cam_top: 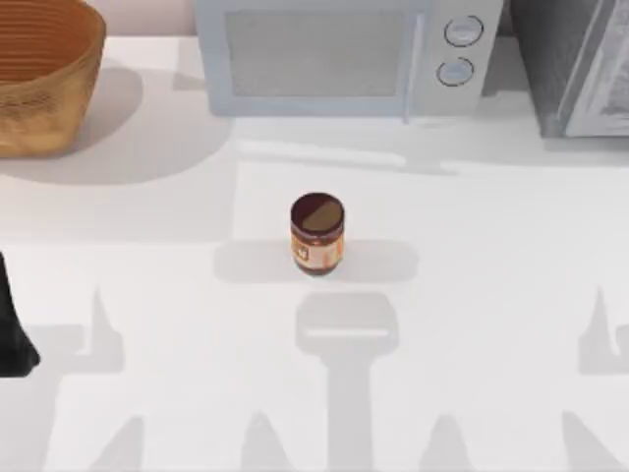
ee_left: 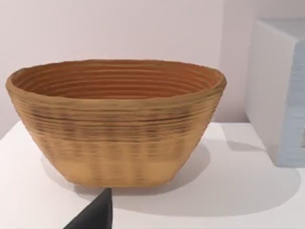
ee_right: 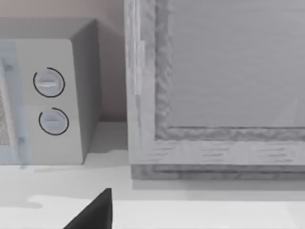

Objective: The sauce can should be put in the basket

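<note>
**Q:** What is in front of you, biggest thing first?

**A:** The white worktop [cam_top: 147, 295], then a microwave [cam_top: 339, 54] along its back edge with a grey cabinet-like unit [cam_top: 580, 64] to its right. The basket [cam_top: 39, 79] sits at the back left corner, woven, golden-brown, ribbed orange inside. Smallest is the sauce can [cam_top: 316, 234], upright near the worktop's middle, well apart from the basket, nothing touching it.

**Q:** How does the can look?

**A:** A short cylinder, dark reddish-brown round top, orange-and-cream label.

**Q:** And your jaws?

**A:** A dark part of my left arm [cam_top: 12, 324] sits at the left edge. A dark fingertip [ee_left: 97, 212] shows in each wrist view; whether either pair of jaws is apart or together, I cannot tell.

**Q:** What could go wrong?

**A:** I judge nothing is grasped yet. The can is narrow, so an off-centre approach could tip it. Carried too low, it could strike the basket's tall rim.
</note>
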Robot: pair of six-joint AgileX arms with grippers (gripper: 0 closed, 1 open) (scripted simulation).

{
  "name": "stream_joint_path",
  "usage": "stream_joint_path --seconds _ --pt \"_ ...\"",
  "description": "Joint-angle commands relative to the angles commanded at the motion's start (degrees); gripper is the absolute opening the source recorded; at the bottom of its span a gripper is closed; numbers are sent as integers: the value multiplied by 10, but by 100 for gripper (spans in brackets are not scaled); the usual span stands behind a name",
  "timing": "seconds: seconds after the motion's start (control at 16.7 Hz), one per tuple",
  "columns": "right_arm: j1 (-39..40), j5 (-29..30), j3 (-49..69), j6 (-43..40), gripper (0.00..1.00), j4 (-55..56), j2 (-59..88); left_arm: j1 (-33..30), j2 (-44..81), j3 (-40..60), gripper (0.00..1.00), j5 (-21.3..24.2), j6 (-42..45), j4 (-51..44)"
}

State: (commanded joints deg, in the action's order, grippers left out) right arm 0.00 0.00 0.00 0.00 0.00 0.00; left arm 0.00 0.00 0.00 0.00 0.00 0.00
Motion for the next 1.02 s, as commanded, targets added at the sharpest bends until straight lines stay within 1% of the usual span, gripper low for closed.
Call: stream_joint_path --seconds 0.18,0.3,0.42,0.66,1.02 --pt "0 0 0 0 100 0 0 -1 4 5 100 4 -1 5" --pt "0 0 0 0 100 0 0 -7 30 24 100 24 -5 31" --pt "0 0 0 0 100 0 0 -15 79 52 100 57 -12 70" --pt "0 0 0 0 100 0 0 -29 247 121 100 152 -23 179" --pt "0 0 0 0 100 0 0 -48 611 249 100 340 -22 394"
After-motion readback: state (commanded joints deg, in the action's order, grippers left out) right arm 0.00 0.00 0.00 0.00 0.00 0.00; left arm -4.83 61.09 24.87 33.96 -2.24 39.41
